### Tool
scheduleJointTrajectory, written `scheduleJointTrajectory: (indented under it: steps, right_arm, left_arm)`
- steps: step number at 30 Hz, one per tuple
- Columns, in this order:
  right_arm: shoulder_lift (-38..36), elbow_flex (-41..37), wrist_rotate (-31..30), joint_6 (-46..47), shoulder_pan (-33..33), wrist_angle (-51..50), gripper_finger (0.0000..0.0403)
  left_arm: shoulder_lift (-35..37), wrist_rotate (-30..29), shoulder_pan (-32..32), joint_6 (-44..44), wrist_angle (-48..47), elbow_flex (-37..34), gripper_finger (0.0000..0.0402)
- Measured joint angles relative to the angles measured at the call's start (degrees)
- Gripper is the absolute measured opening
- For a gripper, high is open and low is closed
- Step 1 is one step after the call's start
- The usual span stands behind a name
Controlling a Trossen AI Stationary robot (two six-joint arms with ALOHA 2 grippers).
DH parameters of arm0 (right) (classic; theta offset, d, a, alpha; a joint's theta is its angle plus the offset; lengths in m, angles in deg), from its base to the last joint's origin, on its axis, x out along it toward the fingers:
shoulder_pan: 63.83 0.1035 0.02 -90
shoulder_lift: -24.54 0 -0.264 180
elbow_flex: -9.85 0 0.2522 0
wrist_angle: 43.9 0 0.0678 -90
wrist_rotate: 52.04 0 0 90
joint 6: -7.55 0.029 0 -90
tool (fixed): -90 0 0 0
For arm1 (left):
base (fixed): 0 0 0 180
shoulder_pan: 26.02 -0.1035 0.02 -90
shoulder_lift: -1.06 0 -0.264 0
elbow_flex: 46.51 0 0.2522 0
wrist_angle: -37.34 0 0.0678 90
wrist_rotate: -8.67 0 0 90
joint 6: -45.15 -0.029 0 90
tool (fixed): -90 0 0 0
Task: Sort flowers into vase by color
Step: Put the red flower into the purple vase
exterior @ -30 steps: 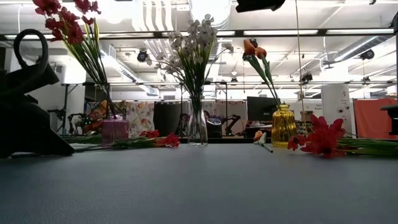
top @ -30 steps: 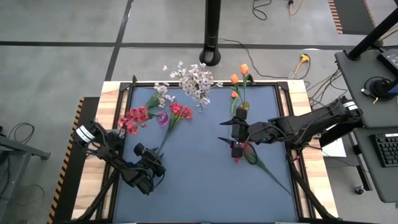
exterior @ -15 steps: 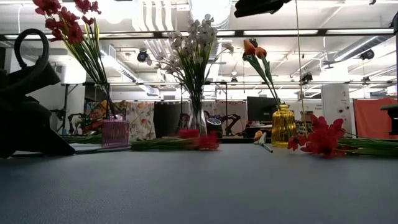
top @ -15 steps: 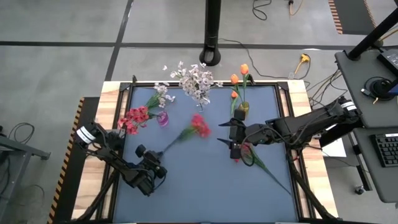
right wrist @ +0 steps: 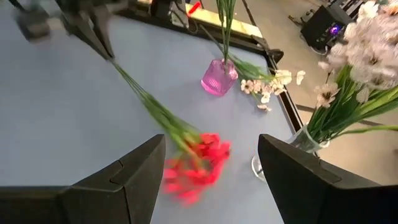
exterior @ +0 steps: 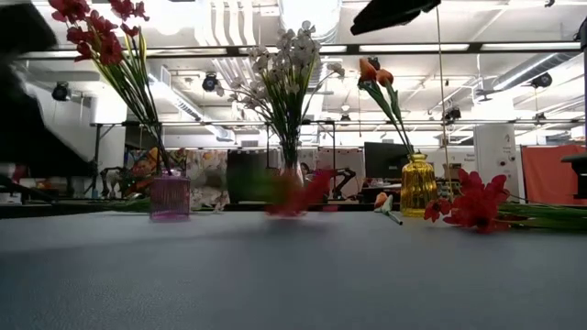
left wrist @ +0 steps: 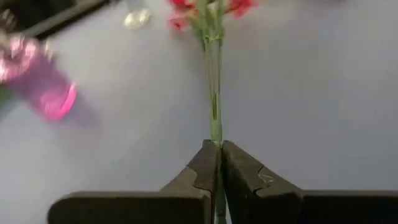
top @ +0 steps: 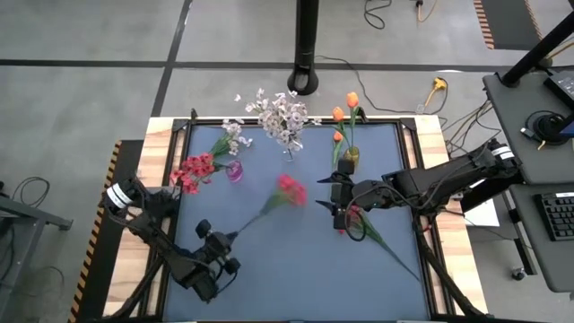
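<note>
Gripping a red flower spray [top: 289, 188] by its stem end, left gripper [left wrist: 219, 163] clenched, lower left; blossom-heavy head could swing against the pink vase [top: 235, 171]. Right gripper [right wrist: 210, 163] released, centre right.

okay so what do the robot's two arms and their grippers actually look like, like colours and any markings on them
Both arms are dark, nearly black, jointed segments. The left arm has a white band with dark lettering near its base; the right arm has a similar white band near its shoulder. The left gripper has two flat, dark wedge-shaped fingers; the right gripper has broader dark angular fingers.
</note>
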Motion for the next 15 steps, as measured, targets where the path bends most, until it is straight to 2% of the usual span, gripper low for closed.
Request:
scheduleJointTrajectory:
  steps: [8, 15]
  right_arm:
    - [-1.0, 0.6, 0.0, 0.6, 0.0, -2.3, 0.0249]
    - [-5.1, 1.4, 0.1, -1.1, 2.0, -2.9, 0.0249]
  left_arm:
    - [4.6, -5.9, 3.3, -2.0, -1.4, 3.4, 0.0]
    - [7.6, -20.7, 5.7, -3.5, -1.7, 3.9, 0.0]
